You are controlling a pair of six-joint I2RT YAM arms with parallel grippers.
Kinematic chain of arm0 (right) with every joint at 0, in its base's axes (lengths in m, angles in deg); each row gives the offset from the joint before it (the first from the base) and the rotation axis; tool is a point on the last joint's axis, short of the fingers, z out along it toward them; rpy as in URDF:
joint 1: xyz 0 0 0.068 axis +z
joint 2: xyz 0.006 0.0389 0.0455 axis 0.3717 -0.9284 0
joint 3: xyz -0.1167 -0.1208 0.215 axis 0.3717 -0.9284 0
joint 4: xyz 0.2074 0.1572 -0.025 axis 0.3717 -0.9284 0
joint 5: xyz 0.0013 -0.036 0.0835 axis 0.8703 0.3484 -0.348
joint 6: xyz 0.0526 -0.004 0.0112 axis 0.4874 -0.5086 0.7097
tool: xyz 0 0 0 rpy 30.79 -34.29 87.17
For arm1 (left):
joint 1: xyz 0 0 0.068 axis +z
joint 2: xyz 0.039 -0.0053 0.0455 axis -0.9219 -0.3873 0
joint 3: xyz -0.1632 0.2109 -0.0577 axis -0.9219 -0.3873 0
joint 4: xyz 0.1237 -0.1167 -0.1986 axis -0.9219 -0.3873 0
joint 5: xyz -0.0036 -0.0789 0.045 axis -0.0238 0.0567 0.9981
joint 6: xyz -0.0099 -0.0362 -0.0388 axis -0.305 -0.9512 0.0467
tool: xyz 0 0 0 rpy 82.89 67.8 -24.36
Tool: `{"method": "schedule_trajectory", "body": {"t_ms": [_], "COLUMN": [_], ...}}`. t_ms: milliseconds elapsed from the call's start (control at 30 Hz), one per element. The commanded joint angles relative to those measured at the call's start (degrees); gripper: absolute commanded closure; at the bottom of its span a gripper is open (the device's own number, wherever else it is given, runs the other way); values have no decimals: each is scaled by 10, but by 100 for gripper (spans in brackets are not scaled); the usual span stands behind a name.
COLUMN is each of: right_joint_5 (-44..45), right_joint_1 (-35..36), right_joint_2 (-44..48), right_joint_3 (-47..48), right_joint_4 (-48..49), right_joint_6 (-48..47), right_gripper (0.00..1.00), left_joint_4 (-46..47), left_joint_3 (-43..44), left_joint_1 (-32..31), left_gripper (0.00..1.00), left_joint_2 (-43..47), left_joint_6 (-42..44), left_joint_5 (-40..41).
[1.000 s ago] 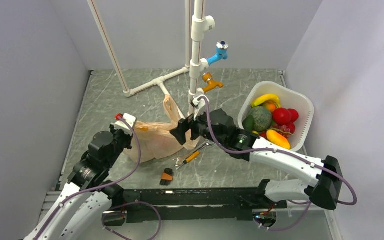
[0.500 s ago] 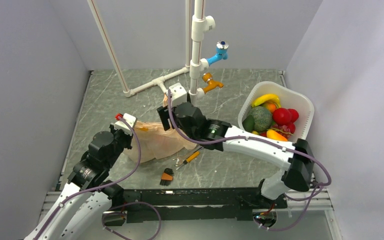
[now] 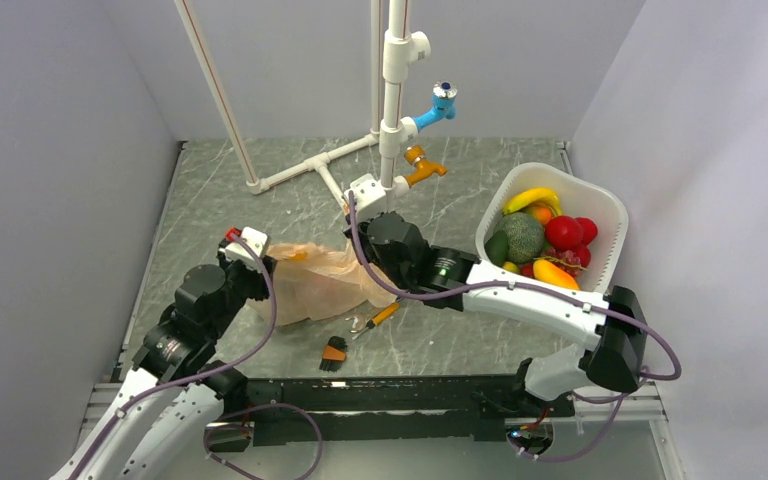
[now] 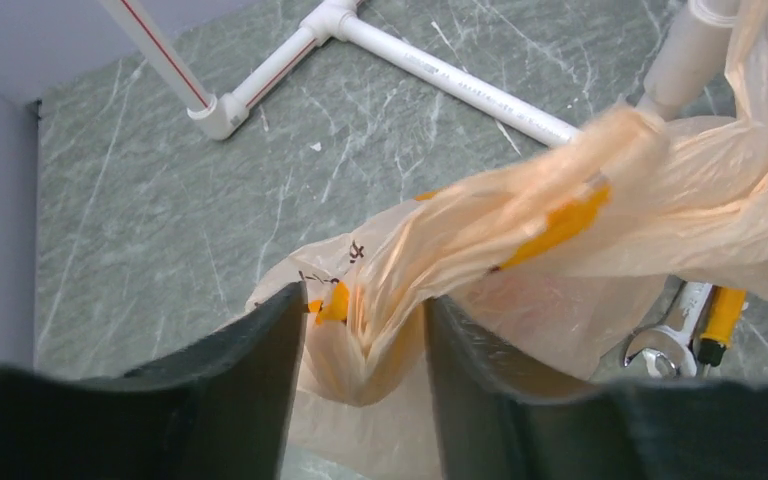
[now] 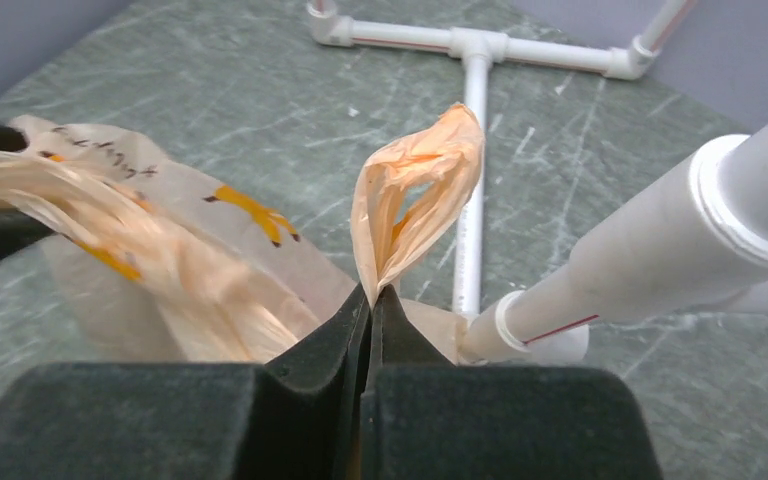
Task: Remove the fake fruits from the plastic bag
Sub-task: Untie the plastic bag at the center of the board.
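Gripping the plastic bag [image 3: 310, 285] w/ my R gripper while the L one lets go. My L gripper [image 4: 365, 335] has a bunched fold of the bag's edge loose between its 2 opening fingers, which stand a bit apart w/ the film filling the gap. My R gripper [image 5: 370, 300] is pinched tight on 1 loop handle [image 5: 415, 200], jaws nearly meeting, the loop standing up above the tips.

From the top cam the bag lies crumpled on the green marbled table [image 3: 220, 190] between my 2 arms. Its L end is lifted to the L gripper and its R end sits under my R wrist, close to the foot of the upright PVC pipe [image 3: 392, 110]. Orange-yellow print shows on the film. Can't tell what's inside; the film is too creased to see through.

Fake fruits [image 3: 563, 232] show only in the white basket [image 3: 605, 205] at far R, well apart from the bag: red ones and an orange one, packed w/ a banana [image 3: 530, 197] and a green melon [image 3: 522, 238].

A spanner [image 4: 660, 345] and a yellow-handled screwdriver [image 4: 722, 315] lie side by side on the table just beside the bag's near-R edge, their far ends hidden under the film. A small black-orange brush [image 3: 334, 350] lies nearer my bases.
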Motion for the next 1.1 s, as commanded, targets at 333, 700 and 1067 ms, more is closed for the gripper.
{"method": "schedule_trajectory", "body": {"t_ms": [333, 700, 1067], "right_joint_5": [-149, -168, -214], "right_joint_1": [-24, -37, -68], "right_joint_2": [58, 75, 89], "right_joint_3": [-40, -40, -63], "right_joint_4": [25, 22, 34], "right_joint_6": [47, 59, 90], "right_gripper": [100, 100, 100], "left_joint_4": [-158, -153, -324], "left_joint_3": [183, 179, 253], "left_joint_1": [2, 0, -3], "left_gripper": [21, 22, 19], "left_joint_2": [-43, -78, 17], "left_joint_6": [-193, -25, -430], "left_joint_5": [-154, -322, -122]}}
